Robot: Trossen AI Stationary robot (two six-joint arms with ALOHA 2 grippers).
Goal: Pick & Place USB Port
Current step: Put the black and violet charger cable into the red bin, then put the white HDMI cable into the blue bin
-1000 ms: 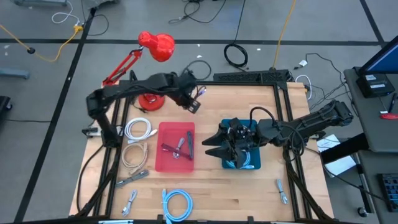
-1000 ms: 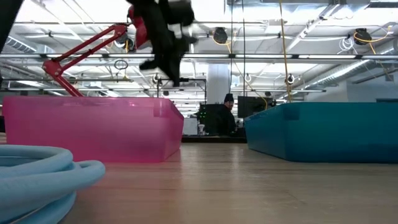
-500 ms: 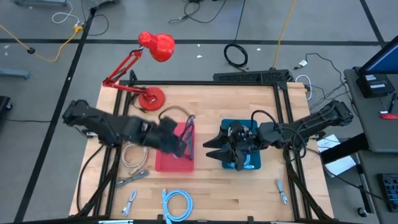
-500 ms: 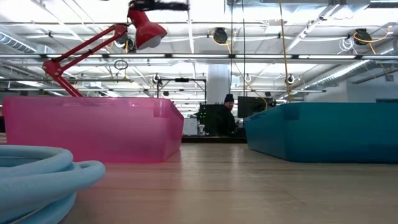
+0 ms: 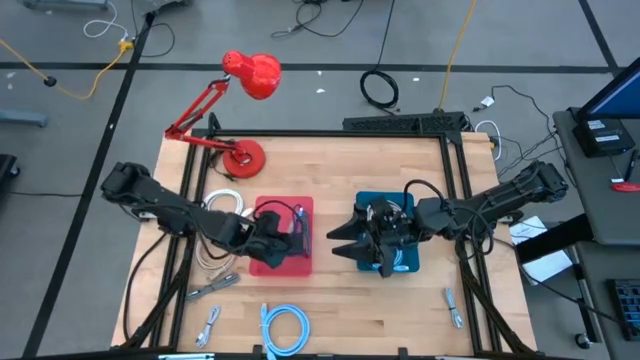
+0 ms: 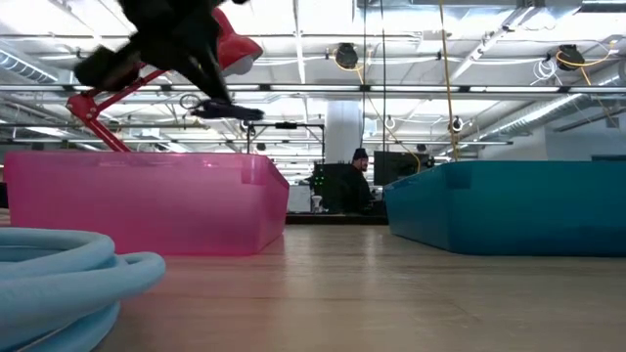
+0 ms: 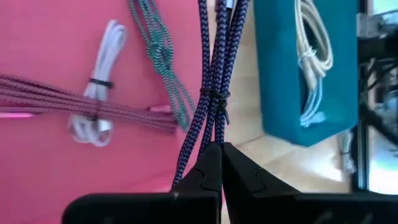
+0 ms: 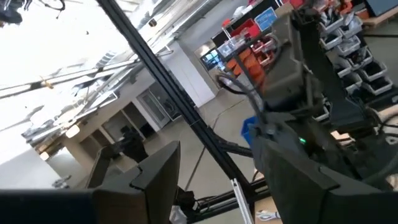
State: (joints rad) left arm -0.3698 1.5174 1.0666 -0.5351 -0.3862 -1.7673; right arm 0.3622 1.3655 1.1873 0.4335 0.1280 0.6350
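Above the pink bin (image 5: 268, 261) we hold the left tool (image 7: 219, 163) with its fingers pinched together on a bundled blue-and-purple braided USB cable (image 7: 214, 74), gripping it just beside the tie that cinches its strands so the loops hang as one piece and do not splay. From the wrist camera the cable stretches away from the fingers across the far part of the pink bin toward the gap of bare wooden surface (image 7: 249, 87) that separates it from the teal bin (image 7: 292, 112). Beneath it in the pink bin lie a white cable (image 7: 99, 112), a green braided cable (image 7: 158, 56) and a maroon braided cable (image 7: 56, 102); we judge these are sorted there by kind, while the teal bin takes pale cables (image 7: 311, 68). Whether our cable belongs in pink or teal we cannot tell. In the overhead view the right tool (image 5: 345, 240) rests at the edge of the teal bin nearest the pink bin, waiting, with its fingers spread and nothing between them.
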